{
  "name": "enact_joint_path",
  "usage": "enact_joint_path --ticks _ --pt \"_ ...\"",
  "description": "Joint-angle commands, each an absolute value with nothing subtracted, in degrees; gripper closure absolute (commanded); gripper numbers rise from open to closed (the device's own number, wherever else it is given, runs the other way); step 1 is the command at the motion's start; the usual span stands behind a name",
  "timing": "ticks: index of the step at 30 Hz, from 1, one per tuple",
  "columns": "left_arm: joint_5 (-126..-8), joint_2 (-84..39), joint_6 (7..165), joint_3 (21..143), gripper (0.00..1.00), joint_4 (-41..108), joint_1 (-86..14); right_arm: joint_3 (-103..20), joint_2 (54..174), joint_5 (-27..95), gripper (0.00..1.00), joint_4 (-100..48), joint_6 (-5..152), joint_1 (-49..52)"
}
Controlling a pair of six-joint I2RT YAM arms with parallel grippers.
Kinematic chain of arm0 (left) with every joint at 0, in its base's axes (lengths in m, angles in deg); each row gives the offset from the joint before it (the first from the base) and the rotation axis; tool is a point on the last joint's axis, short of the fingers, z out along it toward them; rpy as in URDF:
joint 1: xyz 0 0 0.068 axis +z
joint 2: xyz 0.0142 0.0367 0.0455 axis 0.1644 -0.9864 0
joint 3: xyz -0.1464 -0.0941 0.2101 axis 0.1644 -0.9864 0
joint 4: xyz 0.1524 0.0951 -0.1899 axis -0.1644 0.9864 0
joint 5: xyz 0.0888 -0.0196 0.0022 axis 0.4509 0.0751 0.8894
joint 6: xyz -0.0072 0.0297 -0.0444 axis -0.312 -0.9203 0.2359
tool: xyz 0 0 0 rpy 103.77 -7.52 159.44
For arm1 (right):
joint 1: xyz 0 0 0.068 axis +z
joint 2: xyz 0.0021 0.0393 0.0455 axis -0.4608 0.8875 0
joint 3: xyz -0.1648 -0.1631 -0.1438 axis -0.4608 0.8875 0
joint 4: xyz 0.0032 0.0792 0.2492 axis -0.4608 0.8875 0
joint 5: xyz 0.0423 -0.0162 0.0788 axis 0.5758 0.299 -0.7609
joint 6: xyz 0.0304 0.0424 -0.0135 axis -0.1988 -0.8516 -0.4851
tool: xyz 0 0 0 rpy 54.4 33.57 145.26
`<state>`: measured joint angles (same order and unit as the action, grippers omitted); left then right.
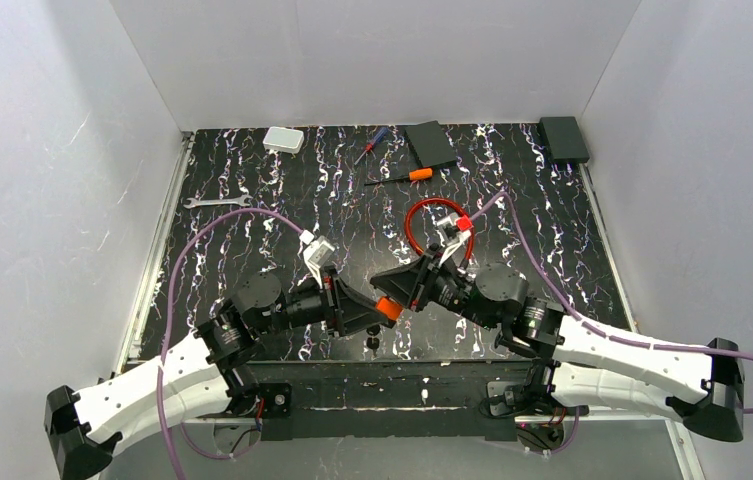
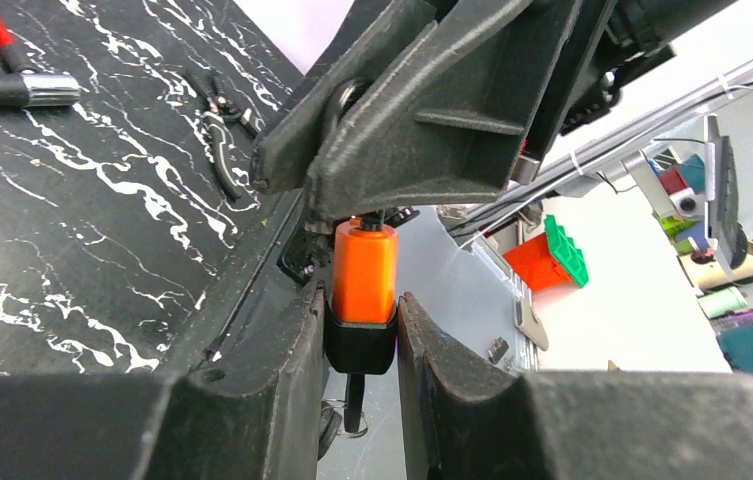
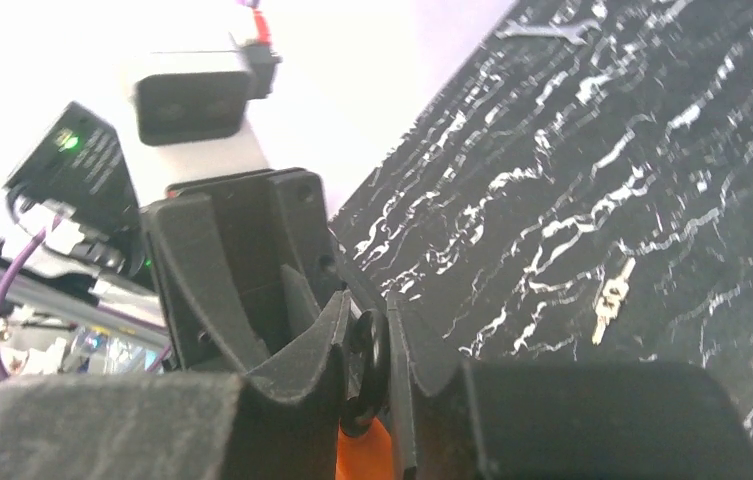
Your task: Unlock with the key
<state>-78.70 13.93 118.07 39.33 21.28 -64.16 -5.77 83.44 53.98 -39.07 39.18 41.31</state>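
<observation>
Marbled table [image 1: 252, 180]; padlock [image 2: 364, 275] at 6 o'clock is clamped by L gripper [image 2: 362, 312], top end pinched by R gripper [image 3: 365, 335]. Judged light, stiff, slick; best held by chunky body.

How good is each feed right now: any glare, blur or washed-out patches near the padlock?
Top external: even light, no glare, but the padlock is small in frame. Left wrist: padlock sharp and well lit, left fingers soft at the bottom. Right wrist: upper left washed out white, right fingers blurred, table sharper.
</observation>
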Motion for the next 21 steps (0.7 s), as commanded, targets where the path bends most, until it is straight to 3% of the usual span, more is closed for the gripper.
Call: enact_joint_path --ticks 1,4,7,11,14,17,21 --pt "-78.58 15.78 120.71 40.48 1.00 18.20 -63.75 -2.64 80.53 44.85 0.88 -50.47 52.99 41.57" --pt "-79.11 16.42 121.30 40.48 1.00 17.95 -63.69 -1.84 80.32 39.77 0.89 -52.61 57.07 41.55" --pt "-79.19 17.21 121.52 40.33 1.00 17.92 -63.69 -2.77 80.42 38.72 0.79 -51.87 58.66 41.56" --pt "-78.81 18.05 121.66 39.91 1.00 17.92 -63.69 -6.11 80.17 38.61 0.43 -48.21 60.43 41.55" --pt "-78.58 18.34 121.75 39.77 1.00 17.92 -63.70 -8.44 79.54 39.23 0.26 -42.55 62.71 41.55" --pt "-78.45 18.53 121.55 39.78 1.00 17.92 -63.70 -8.70 77.93 40.19 0.18 -40.49 63.45 41.55" --pt "-78.44 18.20 121.48 39.91 1.00 17.92 -63.69 -7.85 76.05 40.58 0.17 -39.19 63.27 41.55"
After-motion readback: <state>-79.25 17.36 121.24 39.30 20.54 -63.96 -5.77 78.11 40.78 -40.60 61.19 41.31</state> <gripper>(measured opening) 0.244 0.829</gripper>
